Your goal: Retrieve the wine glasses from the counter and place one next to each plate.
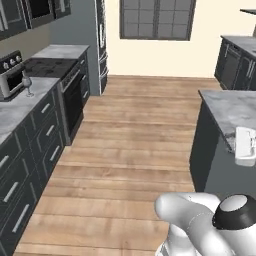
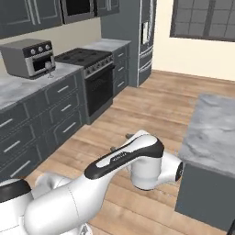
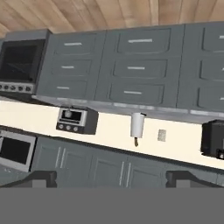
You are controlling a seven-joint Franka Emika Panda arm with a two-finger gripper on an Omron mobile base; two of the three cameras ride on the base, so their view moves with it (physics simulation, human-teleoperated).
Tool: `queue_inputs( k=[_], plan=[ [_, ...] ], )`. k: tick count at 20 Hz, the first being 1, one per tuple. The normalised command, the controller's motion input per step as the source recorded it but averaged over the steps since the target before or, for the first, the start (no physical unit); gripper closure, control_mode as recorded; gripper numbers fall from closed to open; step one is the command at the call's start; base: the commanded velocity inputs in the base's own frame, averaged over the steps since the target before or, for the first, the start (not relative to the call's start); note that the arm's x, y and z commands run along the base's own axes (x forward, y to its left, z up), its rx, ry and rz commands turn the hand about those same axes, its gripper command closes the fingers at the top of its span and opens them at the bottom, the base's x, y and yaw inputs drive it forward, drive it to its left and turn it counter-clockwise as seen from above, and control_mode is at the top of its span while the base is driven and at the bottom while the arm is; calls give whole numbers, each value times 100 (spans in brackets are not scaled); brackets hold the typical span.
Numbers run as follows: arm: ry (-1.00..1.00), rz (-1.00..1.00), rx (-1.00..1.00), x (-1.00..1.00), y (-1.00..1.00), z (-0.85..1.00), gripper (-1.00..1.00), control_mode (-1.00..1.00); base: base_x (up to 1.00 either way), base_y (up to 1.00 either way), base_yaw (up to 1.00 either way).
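**Pincer spread wide and holding nothing, far from the glass**

Our pincer [image 3: 109, 180] stands released, its two dark fingertips [image 3: 41, 178] set wide apart at six o'clock in the hand view, with nothing between them. The hand view is rolled upside down: wooden floor runs along twelve o'clock, grey drawer fronts [image 3: 135, 68] sit beneath it, and a toaster oven [image 3: 75, 120] hangs inverted at nine o'clock against a cream wall. A white paper towel roll [image 3: 137, 125] sits near the centre, and a dark appliance, too small to name, is at three o'clock.

In the left base view, we see one wine glass [image 1: 27, 84] at ten o'clock, upright on the marble tabletop [image 1: 22, 105], just beside the front corner of the toaster oven [image 1: 11, 75]. The black stove [image 1: 50, 67] lies beyond it, toward eleven o'clock. The marble island [image 1: 227, 107] sits at three o'clock, well apart across the wooden floor [image 1: 130, 150]. Our arm's white shoulder rises at five o'clock.

In the right base view, the same wine glass [image 2: 48, 69] stands at ten o'clock in front of the toaster oven [image 2: 27, 56], on the tabletop [image 2: 23, 85]. Our white arm [image 2: 124, 158] reaches across the lower middle, over the floor, between the tabletop and the island [image 2: 211, 133].
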Motion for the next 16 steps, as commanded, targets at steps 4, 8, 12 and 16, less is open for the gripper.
queue_inputs(
  k=[4, 8, 12, 16],
  plan=[
    [0, 0, 0, 0, 0, 0, -100, 100, 67, 79, 55],
    [0, 0, 0, 0, 0, 0, -100, 100, 100, 44, 31],
    [0, 0, 0, 0, 0, 0, -100, 100, 100, 24, -11],
    [0, 0, 0, 0, 0, 0, -100, 100, 100, 8, -14]
  ],
)
